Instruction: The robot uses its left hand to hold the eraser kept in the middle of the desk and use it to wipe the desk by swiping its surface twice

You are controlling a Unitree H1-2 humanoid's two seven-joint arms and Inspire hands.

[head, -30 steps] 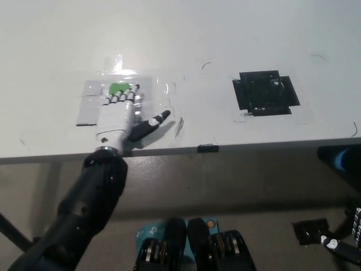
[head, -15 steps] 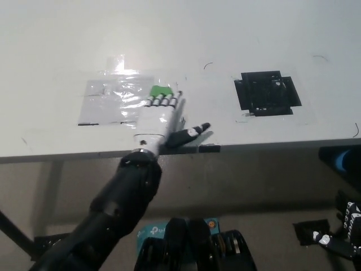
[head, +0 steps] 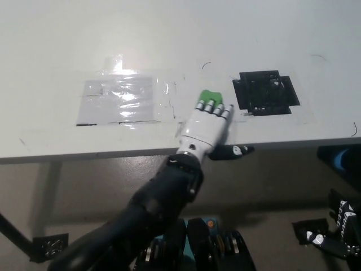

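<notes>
Pressing down on the green eraser [head: 210, 95], with the white left robot hand [head: 206, 125] lying flat on top and fingers [head: 213, 106] straight over it. Peeking out only at the 12 o'clock side of the fingers, as a small bright green block with a flat top. Sitting on the pale, smooth table [head: 186, 39], close to its near edge and about midway across. Shiny at 9 o'clock from the hand: a crinkly see-through plastic sheet [head: 119, 100] taped flat, with white glare on it. Dark at 3 o'clock from the hand: a black square patch [head: 265, 92] with rough, stepped edges, just beside the fingertips. Thin dark scribble marks here and there on the tabletop. Low at 4 o'clock, under the table edge: the black right robot hand [head: 338, 231], hanging there; open or closed, cannot tell.
</notes>
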